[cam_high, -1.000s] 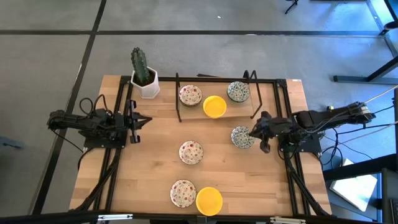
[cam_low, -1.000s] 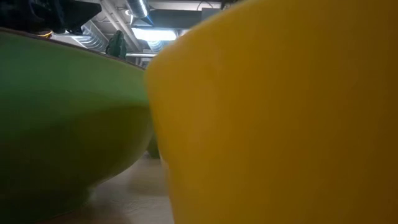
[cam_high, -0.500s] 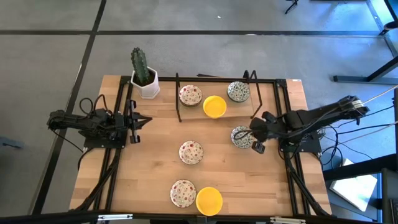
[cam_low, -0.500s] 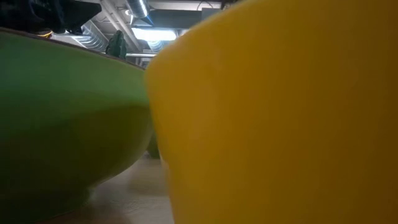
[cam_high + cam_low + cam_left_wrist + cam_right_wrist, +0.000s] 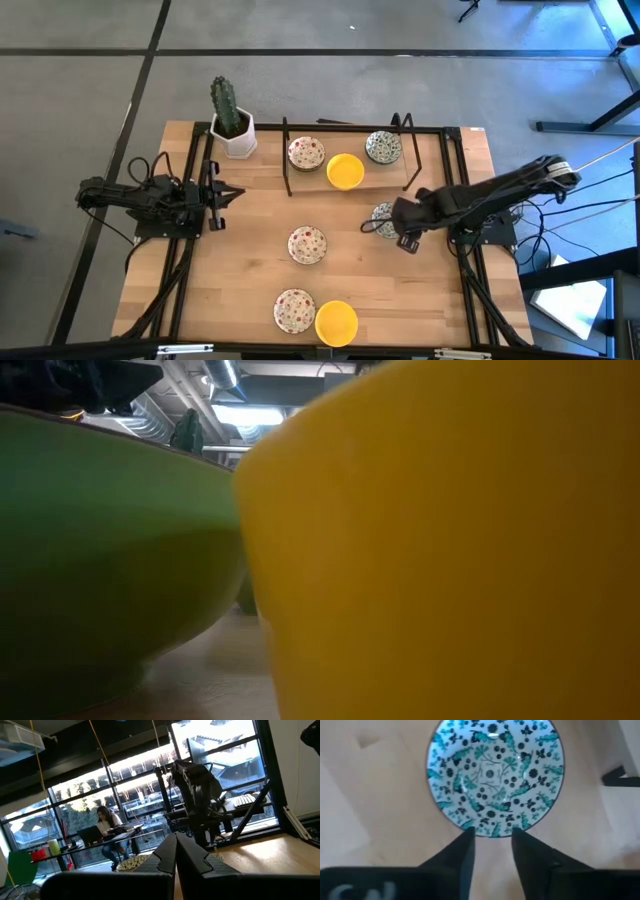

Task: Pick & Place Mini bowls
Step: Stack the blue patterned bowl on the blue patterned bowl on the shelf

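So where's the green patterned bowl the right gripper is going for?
In the high view the green bowl sits right of table centre, below the rack, with the open right gripper over it.

A light wooden butcher-block table (image 5: 250, 215) with a black metal frame along its sides carries a white hexagonal pot with a green cactus (image 5: 232, 131) at its far left corner. A black wire rack with a wooden shelf (image 5: 345, 175) stands at the far middle. Directly on the tabletop lie a green-patterned white mini bowl (image 5: 385, 217) on the right, a red-speckled white mini bowl (image 5: 307, 244) at centre, and another red-speckled mini bowl (image 5: 294, 311) just beside a plain yellow mini bowl (image 5: 336, 323) at the near edge.
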You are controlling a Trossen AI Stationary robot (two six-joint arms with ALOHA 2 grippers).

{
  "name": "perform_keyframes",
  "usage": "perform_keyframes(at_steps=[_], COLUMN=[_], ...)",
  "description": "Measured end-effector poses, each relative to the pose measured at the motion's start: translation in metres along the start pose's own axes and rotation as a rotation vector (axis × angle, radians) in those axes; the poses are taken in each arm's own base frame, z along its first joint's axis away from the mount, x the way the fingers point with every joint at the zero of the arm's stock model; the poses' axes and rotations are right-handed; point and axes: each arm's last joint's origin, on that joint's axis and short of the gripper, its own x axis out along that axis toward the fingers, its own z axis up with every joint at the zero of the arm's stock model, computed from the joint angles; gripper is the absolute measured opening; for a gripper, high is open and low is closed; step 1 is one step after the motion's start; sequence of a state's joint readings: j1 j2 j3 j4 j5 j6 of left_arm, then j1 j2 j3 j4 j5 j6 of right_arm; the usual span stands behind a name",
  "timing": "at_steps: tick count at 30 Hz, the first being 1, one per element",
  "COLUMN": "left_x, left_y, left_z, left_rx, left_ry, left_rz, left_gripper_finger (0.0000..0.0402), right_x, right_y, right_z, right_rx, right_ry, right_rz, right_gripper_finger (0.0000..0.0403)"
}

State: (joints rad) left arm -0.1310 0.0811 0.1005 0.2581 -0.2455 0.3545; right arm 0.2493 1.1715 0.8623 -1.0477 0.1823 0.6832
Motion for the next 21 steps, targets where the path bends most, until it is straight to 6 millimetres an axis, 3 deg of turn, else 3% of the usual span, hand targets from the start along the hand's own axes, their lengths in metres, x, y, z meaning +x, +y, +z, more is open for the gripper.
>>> perform_keyframes(at_steps=[5, 10, 21], left_x=[0.000, 0.000, 0.000], left_y=[0.000, 0.000, 0.000], left_z=[0.000, 0.000, 0.000], left_rx=[0.005, 0.007, 0.007], left_ry=[0.000, 0.000, 0.000], left_rz=[0.000, 0.000, 0.000], left_gripper_finger=[0.0005, 0.0008, 0.0006], right_x=[0.007, 0.008, 0.010], right_y=[-0.004, -0.010, -0.022], right_z=[0.006, 0.010, 0.015], right_rx=[0.046, 0.208, 0.320], right_ry=[0.017, 0.013, 0.018], right_rz=[-0.036, -0.055, -0.103], right_gripper_finger=[0.0184, 0.0229, 0.0229])
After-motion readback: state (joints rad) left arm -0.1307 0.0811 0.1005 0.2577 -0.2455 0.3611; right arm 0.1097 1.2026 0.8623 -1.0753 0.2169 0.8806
